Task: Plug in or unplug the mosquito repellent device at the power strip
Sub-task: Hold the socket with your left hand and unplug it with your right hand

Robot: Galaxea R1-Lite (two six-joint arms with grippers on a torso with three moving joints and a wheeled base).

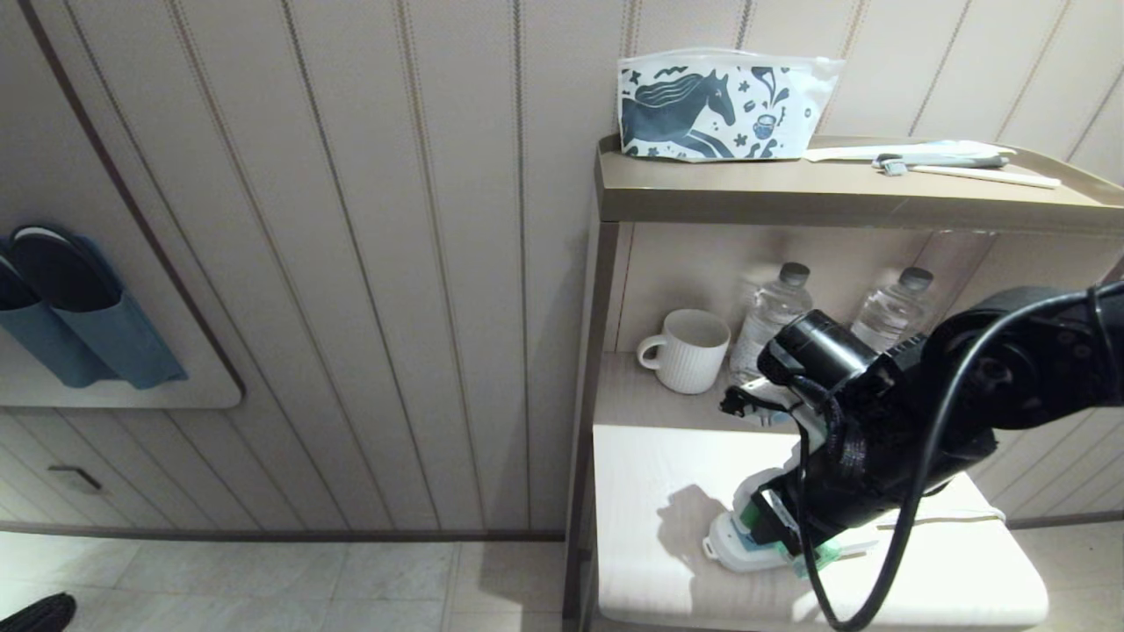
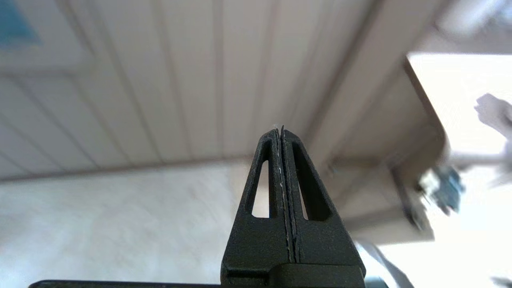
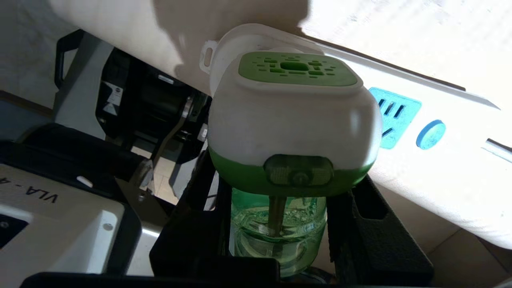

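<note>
The mosquito repellent device (image 3: pixel 294 120) is sitting against the end of the power strip (image 3: pixel 436 160), which is lying flat on the pale desk (image 1: pixel 650 491) below the shelf unit (image 1: pixel 843 197). Whether its prongs are seated in a socket cannot be told. The right gripper (image 3: pixel 280 236) is pinching the device by its translucent green liquid bottle, one black finger on each side of the clear rounded glass. The device's head is smooth white plastic with rounded corners, a green perforated patch on top and a green band beneath it. Just beside the device, the strip is showing one light-blue socket face and a round blue button on its glossy white casing.

Above the power strip, the open shelf is holding a ribbed white mug (image 1: pixel 687 349) and two clear water bottles (image 1: pixel 773 316) with dark caps; the mug's inside is not visible. On the shelf unit's top, a horse-printed zip pouch (image 1: pixel 716 105) is standing upright, its contents hidden.

The left gripper (image 2: pixel 282 132) is hanging away from the desk, over the tiled floor (image 2: pixel 112 224), its ridged black fingers pressed together on nothing.
</note>
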